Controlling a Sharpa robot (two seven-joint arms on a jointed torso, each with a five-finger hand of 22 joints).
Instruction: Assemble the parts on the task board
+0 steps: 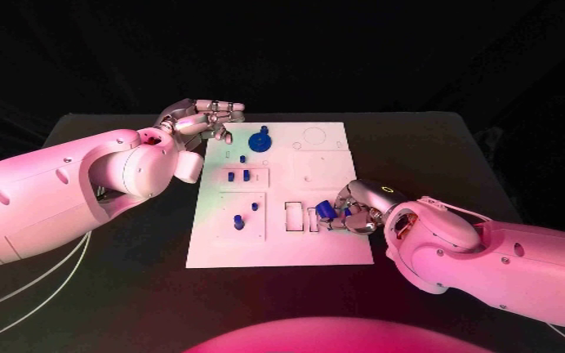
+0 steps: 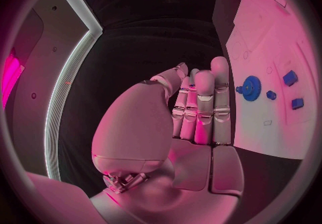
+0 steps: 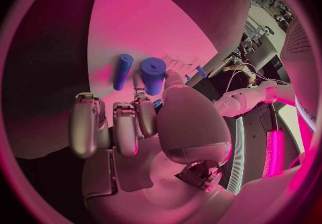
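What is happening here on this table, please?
A two-armed robot is assembling small blue parts on a white task board. Its right hand is at the board's right edge, holding a blue cylinder-shaped part over the slots there; a thinner blue peg lies on the board just beside it. The left hand hovers beside the board's far left corner, fingers together and holding nothing. A blue gear and several smaller blue pieces already sit on the board.
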